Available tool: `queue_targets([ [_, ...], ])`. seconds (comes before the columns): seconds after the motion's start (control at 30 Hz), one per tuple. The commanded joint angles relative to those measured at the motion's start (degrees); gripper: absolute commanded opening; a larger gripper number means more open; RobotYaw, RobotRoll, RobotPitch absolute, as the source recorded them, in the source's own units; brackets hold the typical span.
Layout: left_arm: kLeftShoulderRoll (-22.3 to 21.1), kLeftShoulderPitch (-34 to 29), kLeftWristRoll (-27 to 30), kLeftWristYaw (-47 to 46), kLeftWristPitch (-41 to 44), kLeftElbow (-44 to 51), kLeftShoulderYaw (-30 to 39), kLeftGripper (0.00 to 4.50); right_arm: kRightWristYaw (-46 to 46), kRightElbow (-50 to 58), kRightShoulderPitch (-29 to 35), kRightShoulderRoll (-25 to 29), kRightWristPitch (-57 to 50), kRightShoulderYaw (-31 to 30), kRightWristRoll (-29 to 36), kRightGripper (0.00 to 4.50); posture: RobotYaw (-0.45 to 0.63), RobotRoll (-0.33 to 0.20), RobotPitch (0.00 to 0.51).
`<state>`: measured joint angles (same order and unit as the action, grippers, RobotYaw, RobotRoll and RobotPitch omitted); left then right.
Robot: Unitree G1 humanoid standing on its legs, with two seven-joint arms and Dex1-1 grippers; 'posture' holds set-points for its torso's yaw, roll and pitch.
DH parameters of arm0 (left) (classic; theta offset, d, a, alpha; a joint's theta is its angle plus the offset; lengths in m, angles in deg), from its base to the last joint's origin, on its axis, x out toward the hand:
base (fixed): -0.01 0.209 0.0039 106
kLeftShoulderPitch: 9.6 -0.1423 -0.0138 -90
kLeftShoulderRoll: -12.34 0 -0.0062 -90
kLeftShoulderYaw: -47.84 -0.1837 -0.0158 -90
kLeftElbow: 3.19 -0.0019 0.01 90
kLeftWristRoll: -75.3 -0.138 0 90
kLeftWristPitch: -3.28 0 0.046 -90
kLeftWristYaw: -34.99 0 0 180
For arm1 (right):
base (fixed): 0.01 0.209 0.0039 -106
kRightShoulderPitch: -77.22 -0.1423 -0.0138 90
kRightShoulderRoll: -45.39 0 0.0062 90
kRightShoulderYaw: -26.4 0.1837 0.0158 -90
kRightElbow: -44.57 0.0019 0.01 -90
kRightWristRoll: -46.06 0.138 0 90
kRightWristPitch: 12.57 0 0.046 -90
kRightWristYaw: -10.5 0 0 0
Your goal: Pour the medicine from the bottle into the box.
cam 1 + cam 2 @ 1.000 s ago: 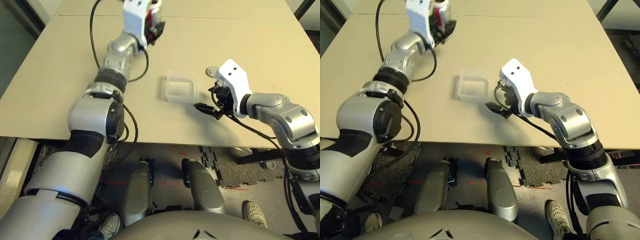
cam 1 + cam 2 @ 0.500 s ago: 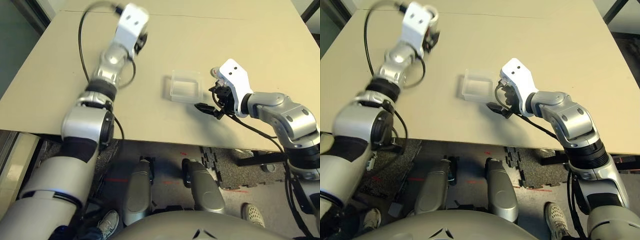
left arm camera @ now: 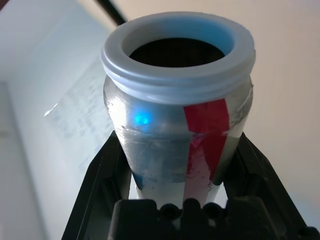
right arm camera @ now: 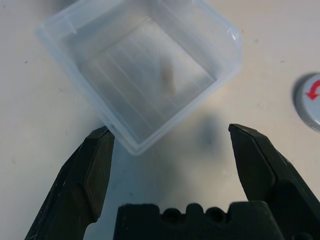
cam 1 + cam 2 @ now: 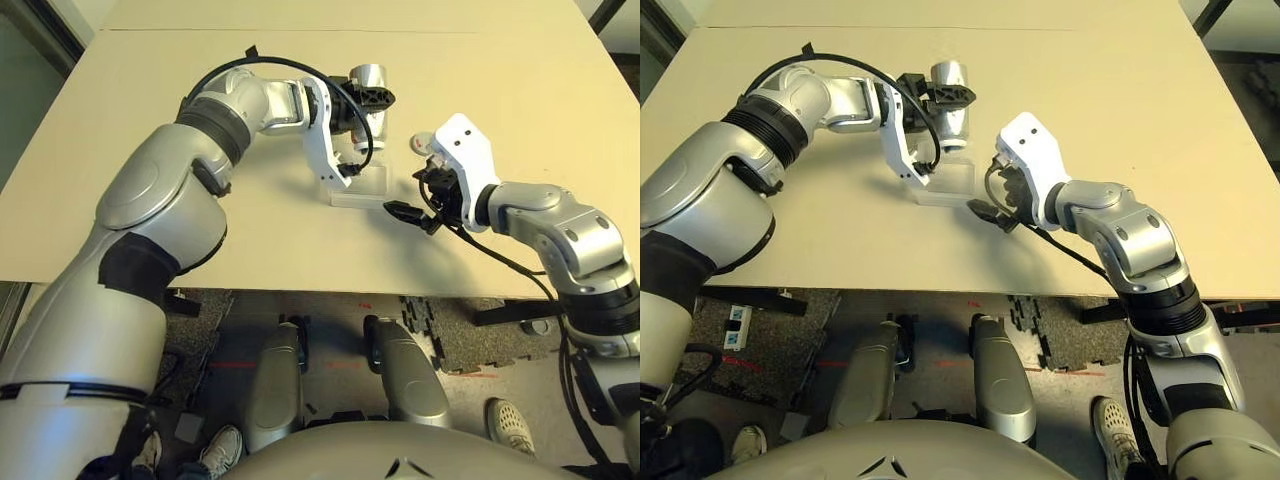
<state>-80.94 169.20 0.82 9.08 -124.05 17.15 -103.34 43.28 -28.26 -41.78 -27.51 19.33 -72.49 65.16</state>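
The bottle (image 3: 177, 105) is uncapped — its white threaded rim rings a dark open mouth, and a red stripe runs down its silver side. The left tool (image 5: 368, 98) is clamped on it, one black finger (image 3: 100, 185) pressed against each side of the body. From the head views the bottle is held above the worktop (image 5: 130, 130), over the far edge of the box (image 5: 362, 184), with the left arm bent across from the robot's left.

The box sits flat on the worktop, clear and shallow, with rounded corners. In the right wrist view a small brownish smudge (image 4: 169, 76) shows through its floor; whether that is medicine cannot be told.

The right tool (image 4: 172, 155) sits low over the worktop just beside the box's near right corner, its two fingers spread wide apart and holding nothing — one fingertip (image 4: 102, 145) is close against the box's corner, the other is over bare worktop.

The cap (image 4: 311, 102), grey with a red arrow on top, lies on the worktop to the right of the box, near the right tool and apart from the bottle.
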Motion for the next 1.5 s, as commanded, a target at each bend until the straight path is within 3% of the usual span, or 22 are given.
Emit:
queue_targets([
  [0.03, 1.03, 0.91, 0.17, -0.78, 0.22, -1.31, 0.01, 2.72, 0.19, 0.19, 0.33, 0.27, 0.22, 0.44, -0.06, 4.50, -0.08, 0.000, 0.176],
  [0.13, 1.01, 0.68, 2.70, 0.95, -1.30, -2.07, 1.91, 2.72, 0.44, -0.07, 0.04, 0.36, 0.39, 0.29, -0.12, 4.50, -0.08, 0.000, 0.174],
  [0.2, 1.07, -0.30, 7.83, 5.66, -2.89, -3.29, 6.13, 2.72, 0.51, -0.12, -0.06, 0.30, 0.40, 0.24, -0.11, 4.50, -0.08, 0.000, 0.175],
  [0.33, 2.99, -4.87, 29.48, 26.55, -1.99, -6.56, 25.03, 2.72, 0.81, -0.08, -0.02, 0.49, 0.39, 0.27, -0.02, 4.50, -0.07, 0.000, 0.175],
  [0.43, 4.53, -7.28, 41.64, 38.52, 2.78, -6.13, 36.27, 2.72, 1.00, -0.04, 0.03, 0.62, 0.41, 0.35, 0.00, 4.50, -0.07, 0.000, 0.175],
  [0.5, 6.32, -8.86, 56.79, 44.79, 14.50, -5.71, 50.72, 2.72, 1.53, -0.08, -0.20, 1.05, 0.37, 0.41, 0.06, 4.50, -0.06, 0.000, 0.175],
  [0.57, 6.64, -10.93, 65.58, 46.03, 21.74, -4.31, 59.73, 2.72, 2.12, -0.23, -0.60, 1.24, 0.25, 0.82, 0.43, 4.50, -0.05, 0.000, 0.175],
  [0.67, 6.30, -14.17, 70.67, 45.20, 27.65, -1.70, 65.42, 2.72, 2.32, -0.27, -1.20, 0.02, -0.76, 3.71, 2.50, 4.50, -0.04, 0.000, 0.175],
  [0.77, 5.98, -18.30, 75.29, 42.83, 33.11, 0.50, 70.22, 2.72, -0.23, -1.93, -3.15, -2.81, -1.92, 10.32, 4.83, 4.50, -0.03, 0.000, 0.171],
  [0.93, 6.74, -27.88, 77.47, 39.27, 36.72, 6.83, 72.04, 2.72, -8.94, -10.21, -6.48, -5.94, 2.95, 16.39, 0.98, 4.50, -0.02, 0.000, 0.174],
  [1.07, 7.46, -32.50, 78.28, 37.40, 38.65, 10.32, 72.16, 2.72, -14.72, -16.23, -6.82, -7.93, 9.07, 17.91, -2.75, 4.50, -0.01, 0.000, 0.175],
  [1.5, 7.89, -33.68, 78.47, 38.25, 38.53, 8.78, 71.45, 2.72, -30.13, -25.96, -3.45, -14.36, 25.65, 24.67, -8.21, 4.50, -0.03, 0.000, 0.178],
])
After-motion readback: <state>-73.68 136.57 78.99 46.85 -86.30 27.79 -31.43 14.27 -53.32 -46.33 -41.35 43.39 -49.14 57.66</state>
